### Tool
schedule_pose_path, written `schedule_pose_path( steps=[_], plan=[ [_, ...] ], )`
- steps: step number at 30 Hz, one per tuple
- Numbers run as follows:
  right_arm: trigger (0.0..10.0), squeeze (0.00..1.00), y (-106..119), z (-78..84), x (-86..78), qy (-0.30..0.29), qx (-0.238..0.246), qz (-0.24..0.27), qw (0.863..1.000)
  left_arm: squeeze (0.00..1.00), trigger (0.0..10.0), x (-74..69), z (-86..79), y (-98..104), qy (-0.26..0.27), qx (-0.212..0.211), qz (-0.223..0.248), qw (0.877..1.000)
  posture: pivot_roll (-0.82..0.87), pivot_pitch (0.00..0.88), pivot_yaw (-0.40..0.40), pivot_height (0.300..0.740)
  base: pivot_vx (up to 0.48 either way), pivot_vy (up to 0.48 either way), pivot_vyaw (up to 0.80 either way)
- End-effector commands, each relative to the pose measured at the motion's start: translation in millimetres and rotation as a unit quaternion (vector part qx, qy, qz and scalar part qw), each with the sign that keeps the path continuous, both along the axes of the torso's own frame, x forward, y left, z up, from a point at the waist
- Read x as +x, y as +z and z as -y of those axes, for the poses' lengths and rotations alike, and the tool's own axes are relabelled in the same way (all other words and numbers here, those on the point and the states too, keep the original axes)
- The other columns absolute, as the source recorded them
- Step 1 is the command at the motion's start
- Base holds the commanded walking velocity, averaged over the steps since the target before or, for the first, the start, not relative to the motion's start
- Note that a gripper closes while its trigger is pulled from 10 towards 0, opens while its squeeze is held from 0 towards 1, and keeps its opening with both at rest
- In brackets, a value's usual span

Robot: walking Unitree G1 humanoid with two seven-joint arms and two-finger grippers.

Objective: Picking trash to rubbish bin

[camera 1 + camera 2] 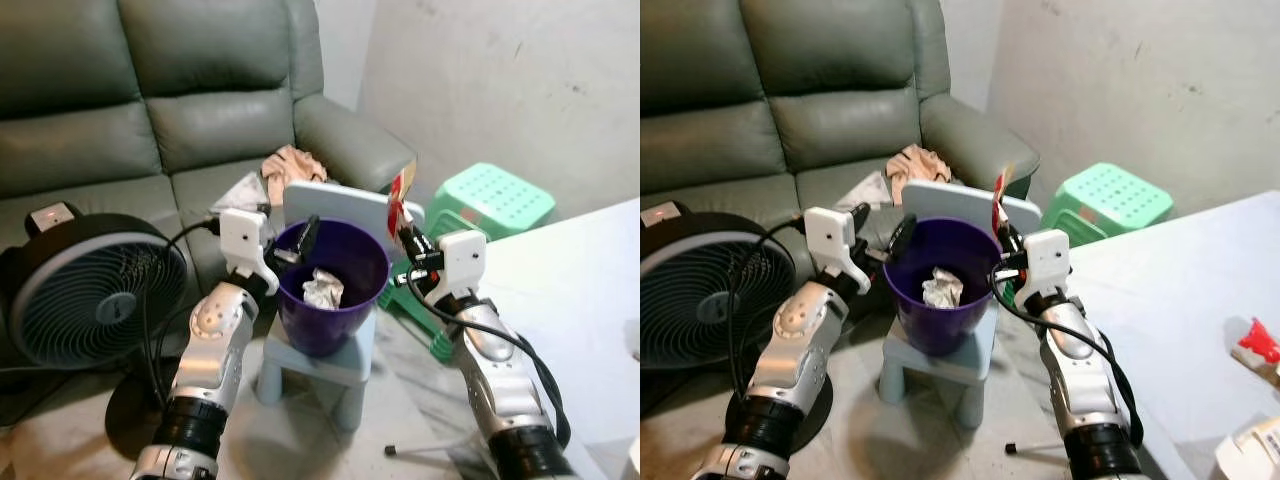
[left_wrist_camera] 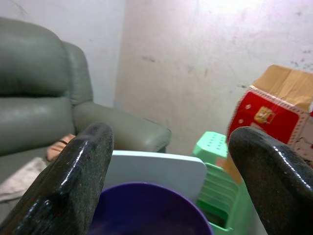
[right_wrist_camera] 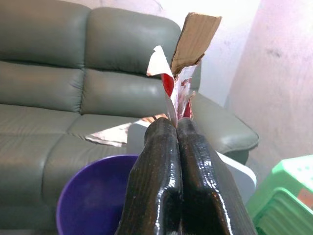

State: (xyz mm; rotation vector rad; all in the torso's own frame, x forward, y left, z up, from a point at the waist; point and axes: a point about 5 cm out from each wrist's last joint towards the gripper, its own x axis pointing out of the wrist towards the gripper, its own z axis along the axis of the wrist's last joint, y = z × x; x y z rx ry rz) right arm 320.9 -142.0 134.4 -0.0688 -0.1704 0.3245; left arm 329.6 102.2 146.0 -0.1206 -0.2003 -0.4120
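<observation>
Pinching a torn red-and-white carton scrap (image 3: 178,73) between its closed fingers, the right tool (image 1: 405,232) is holding it just above the right rim of a purple bin (image 1: 335,290). The bin is sitting on a small pale-blue stool (image 1: 340,375) (a crumpled paper wad (image 1: 322,288) is lying inside). The left tool (image 1: 300,245) is hovering at the bin's left rim, fingers (image 2: 73,181) spread apart and gripping nothing. A black fan (image 1: 85,295) is standing before the grey sofa (image 1: 150,100).
</observation>
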Motion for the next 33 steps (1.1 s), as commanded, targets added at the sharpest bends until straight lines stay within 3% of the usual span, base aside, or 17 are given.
schedule_pose_path(
  steps=[1,9,15,24,33],
  plan=[
    [10.0,0.00,4,5.1,4.5,-0.001,-0.017,0.004,1.000,0.00,10.0,-2.3,1.9,0,-0.001,0.009,0.006,1.000,0.06,0.022,-0.083,0.715,0.000,0.000,0.00],
    [10.0,0.00,7,15.6,20.8,-0.006,-0.053,-0.015,0.998,0.00,10.0,-6.9,7.0,2,-0.011,0.001,0.012,1.000,0.08,0.064,-0.113,0.715,0.000,0.000,0.00],
    [10.0,0.00,12,15.5,32.3,-0.010,-0.063,-0.019,0.998,0.00,10.0,-18.9,10.0,2,-0.028,0.000,0.017,0.999,0.11,0.116,-0.147,0.715,0.000,0.000,0.00],
    [10.0,0.00,21,-9.0,57.0,0.011,-0.072,-0.041,0.996,0.00,10.0,-54.5,27.1,-3,-0.063,0.001,0.013,0.998,0.16,0.191,-0.189,0.715,0.000,0.000,0.00],
    [10.0,0.00,25,-32.9,63.3,0.073,-0.097,-0.048,0.991,0.00,10.0,-66.7,34.8,-1,-0.070,-0.002,0.007,0.997,0.18,0.230,-0.213,0.715,0.000,0.000,0.00]
  ],
)
